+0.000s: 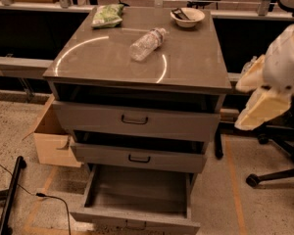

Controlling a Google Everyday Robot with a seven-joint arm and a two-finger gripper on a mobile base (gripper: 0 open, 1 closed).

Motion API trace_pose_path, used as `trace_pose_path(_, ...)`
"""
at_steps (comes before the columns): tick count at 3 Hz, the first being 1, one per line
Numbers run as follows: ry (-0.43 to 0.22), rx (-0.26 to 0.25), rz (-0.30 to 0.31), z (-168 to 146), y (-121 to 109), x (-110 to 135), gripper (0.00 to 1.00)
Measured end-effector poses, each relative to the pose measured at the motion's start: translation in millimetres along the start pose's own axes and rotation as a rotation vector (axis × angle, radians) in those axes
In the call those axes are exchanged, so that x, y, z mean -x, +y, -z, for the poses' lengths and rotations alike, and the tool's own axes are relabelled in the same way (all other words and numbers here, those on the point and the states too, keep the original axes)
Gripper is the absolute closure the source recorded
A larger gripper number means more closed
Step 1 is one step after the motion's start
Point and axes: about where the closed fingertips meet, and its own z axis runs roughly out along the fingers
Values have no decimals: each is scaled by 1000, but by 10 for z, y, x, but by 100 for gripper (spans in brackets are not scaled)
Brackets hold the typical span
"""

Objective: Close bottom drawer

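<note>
bottom drawer [137, 199] front cut off below; tool [251, 102] blurred at right.

No text, brand, number or sign can be read anywhere. Whatever is printed on the green packet [108, 14] and on the clear bottle [147, 44], both lying on the grey surface [88, 58], cannot be made out, and the cardboard box [51, 141] on the floor to the left shows only plain sides. The tool [257, 99], hanging at the right edge just beyond the surface's front right corner and a little above its level, carries no legible marking.
</note>
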Motion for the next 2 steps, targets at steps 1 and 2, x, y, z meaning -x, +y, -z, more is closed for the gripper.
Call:
trace_pose_path(1,-81,75,61,-879,277,68,65)
trace_pose_path(2,-117,144,151,-1816,634,96,89)
